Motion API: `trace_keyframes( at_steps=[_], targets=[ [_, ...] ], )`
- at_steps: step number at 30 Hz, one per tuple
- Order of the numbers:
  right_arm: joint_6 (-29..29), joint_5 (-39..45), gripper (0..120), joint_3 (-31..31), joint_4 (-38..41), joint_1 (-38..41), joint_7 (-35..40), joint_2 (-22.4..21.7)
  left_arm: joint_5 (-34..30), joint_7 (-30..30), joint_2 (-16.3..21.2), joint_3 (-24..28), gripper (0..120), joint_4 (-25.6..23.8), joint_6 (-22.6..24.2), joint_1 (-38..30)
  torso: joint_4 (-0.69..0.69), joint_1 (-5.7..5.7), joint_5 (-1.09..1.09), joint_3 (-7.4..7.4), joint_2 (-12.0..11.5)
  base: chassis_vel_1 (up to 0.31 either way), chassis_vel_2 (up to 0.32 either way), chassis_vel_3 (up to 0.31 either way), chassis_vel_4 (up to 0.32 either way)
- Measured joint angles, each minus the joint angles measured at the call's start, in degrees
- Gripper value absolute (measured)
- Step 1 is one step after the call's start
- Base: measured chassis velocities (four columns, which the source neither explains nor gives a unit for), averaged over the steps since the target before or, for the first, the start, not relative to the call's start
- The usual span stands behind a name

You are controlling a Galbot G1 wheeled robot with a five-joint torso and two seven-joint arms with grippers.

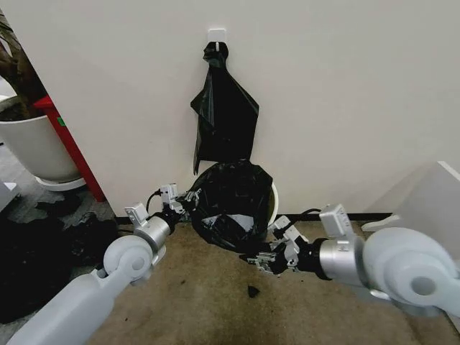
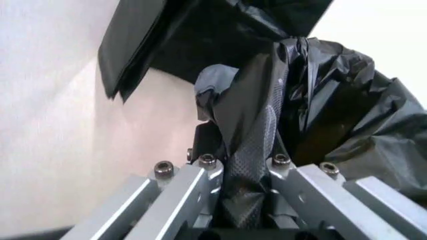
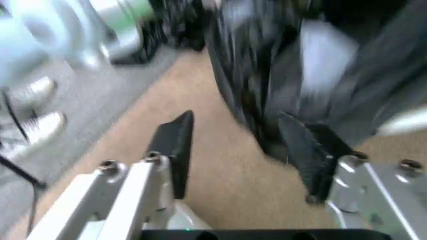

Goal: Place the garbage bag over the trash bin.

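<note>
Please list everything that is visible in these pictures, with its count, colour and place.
garbage bag: one, glossy black, draped over the bin at the wall.
trash bin: one, white, rim visible behind the bag.
knotted sack: one, black, hanging from the wall hook.
planter: one, white, far left.
left gripper: shut on the bag's left side.
right gripper: open, low beside the bag.

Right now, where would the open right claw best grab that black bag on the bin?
Probably the bag's loose lower edge on the robot's right, coming in low from that side. The left gripper already pinches the opposite side, and the right gripper hangs open just below that slack plastic.
</note>
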Motion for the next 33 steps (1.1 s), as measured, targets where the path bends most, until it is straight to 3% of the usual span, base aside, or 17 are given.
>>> trace_keyframes(
  at_steps=[5, 6, 11, 17, 26, 33],
  targets=[
    [1.6, 2.07, 63, 2.17, -2.47, 2.54, 0.23, 3.0, 5.33, 1.67, 0.31, 0.53, 5, -0.21, -2.33, 0.41, 0.02, 0.0, 0.0, 0.0, 0.0, 0.0, 0.0, 0.0, 0.0],
    [1.92, 2.44, 71, 2.17, -4.26, 3.27, 0.44, 4.59, 7.27, 2.39, 0.44, 0.59, 5, -0.36, -3.41, 0.47, 0.02, 0.0, 0.02, 0.01, 0.0, 0.0, 0.0, 0.0, 0.0],
    [2.29, 3.98, 90, -0.31, -7.85, 4.04, 2.78, 9.08, 11.51, 4.09, 0.64, 0.74, 5, -0.85, -6.87, 0.45, 0.02, 0.0, 0.01, 0.01, 0.0, 0.0, 0.0, 0.0, 0.0],
    [2.47, 5.72, 99, -4.47, -10.91, 4.14, 8.08, 13.01, 13.79, 4.94, 0.83, 0.78, 5, -1.61, -8.47, 0.21, 0.02, 0.0, 0.01, 0.01, 0.0, 0.0, 0.0, 0.0, 0.0],
    [1.97, 5.51, 81, -5.93, -14.05, 4.27, 9.61, 13.91, 14.46, 5.4, 0.89, 0.52, 5, -2.23, -8.67, 0.45, 0.02, 0.0, 0.01, 0.01, 0.0, 0.0, 0.0, 0.0, 0.0],
    [1.84, 4.92, 54, -7.58, -12.73, 3.91, 9.77, 13.61, 14.46, 5.47, 0.69, 0.46, 5, -2.08, -8.63, -0.12, 0.01, 0.0, 0.01, 0.01, 0.0, 0.0, 0.0, 0.0, 0.0]
  ],
)
